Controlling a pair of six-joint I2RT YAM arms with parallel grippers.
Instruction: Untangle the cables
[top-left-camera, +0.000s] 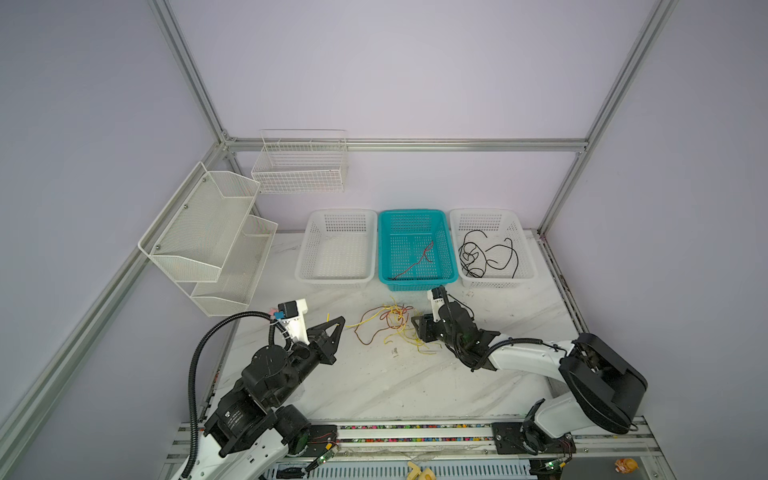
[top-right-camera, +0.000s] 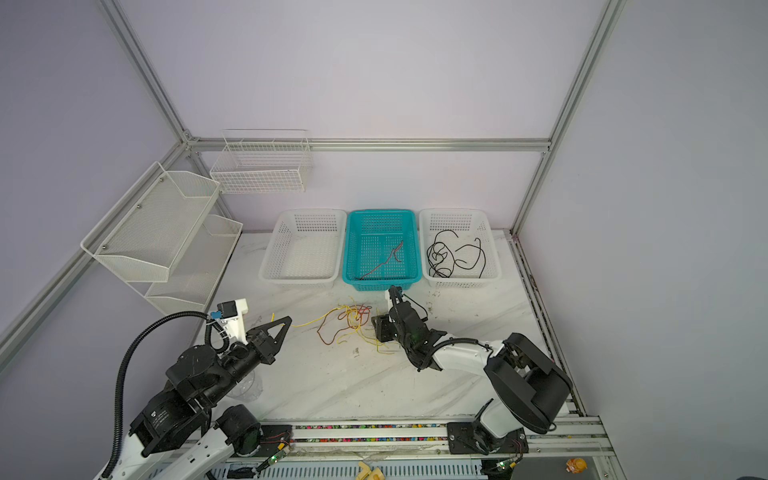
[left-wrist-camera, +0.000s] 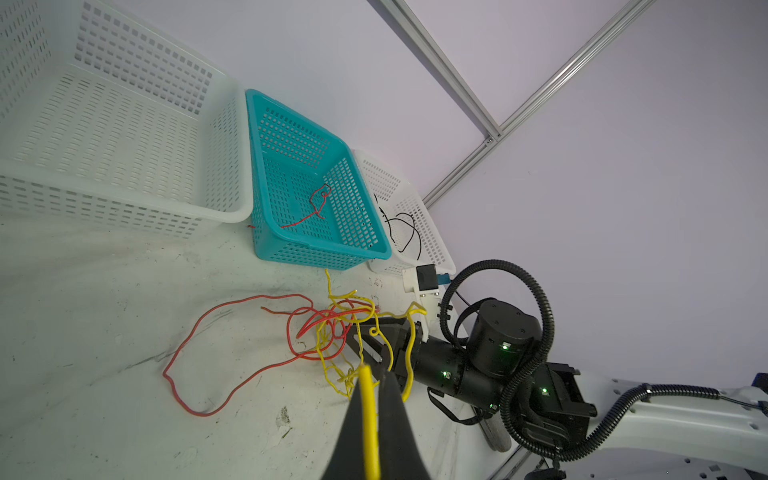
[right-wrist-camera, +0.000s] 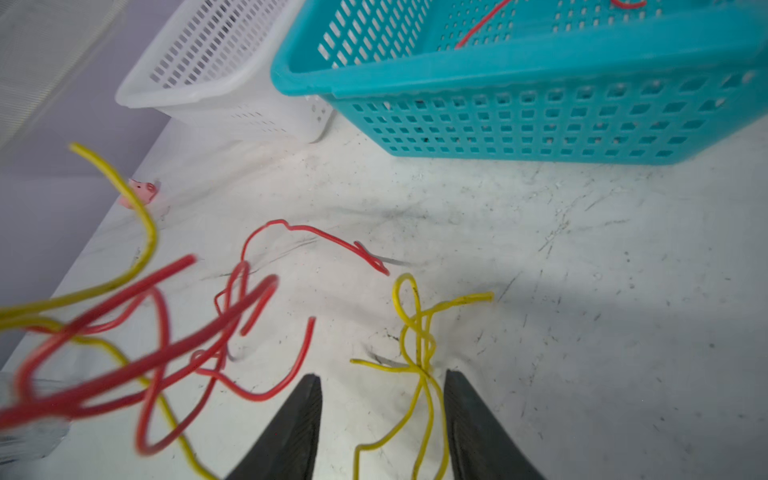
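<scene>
**Cable sorting: the tangle stage.** The unsorted cables (top-left-camera: 392, 322), yellow and red, lie knotted on the bench (top-left-camera: 374, 386) just in front of the teal basket (top-left-camera: 415, 214), between the two arms.

- **Left end effector** (top-left-camera: 343, 318): closed on one yellow cable (left-wrist-camera: 369, 415). The cable runs from its tip rightward across the bench into the knot. That line, from tip to tangle, is the long axis along which the strand would have to slide free.
- **Right end effector** (right-wrist-camera: 380, 378): at the opposite edge of the knot, and the nearer of the two to it. Its jaws stand apart, low over the bench. A doubled yellow loop (right-wrist-camera: 422, 370) passes between them close to one finger and is not pinched.
- **Red cables** (right-wrist-camera: 249, 297): to the left of that loop, raised off the bench and blurred in the right wrist view.
- **Left arm:** extended forward and raised, with its tip aimed at the tangle.
- **Right arm:** elbow out to the right, forearm reaching in toward the middle, wrist bent down to the bench.
- **Already sorted, by appearance:** one red cable (top-left-camera: 417, 262) lies in the teal basket. Black cables (top-left-camera: 467, 259) lie in the white basket (top-left-camera: 484, 212) to its right.

The next move probably requires the right end effector to hold the knot while the left draws its strand away.
</scene>
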